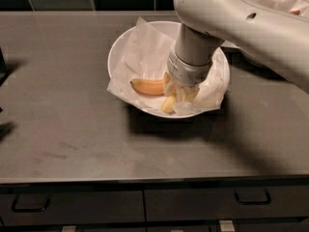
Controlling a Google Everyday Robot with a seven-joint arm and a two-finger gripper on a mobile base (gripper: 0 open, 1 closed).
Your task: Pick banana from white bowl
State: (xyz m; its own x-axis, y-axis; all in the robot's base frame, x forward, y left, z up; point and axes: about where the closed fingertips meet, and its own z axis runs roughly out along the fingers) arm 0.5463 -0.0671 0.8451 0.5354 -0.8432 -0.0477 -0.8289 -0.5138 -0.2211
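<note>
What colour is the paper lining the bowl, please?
White paper, camera view; the tool is down in the bowl.
</note>
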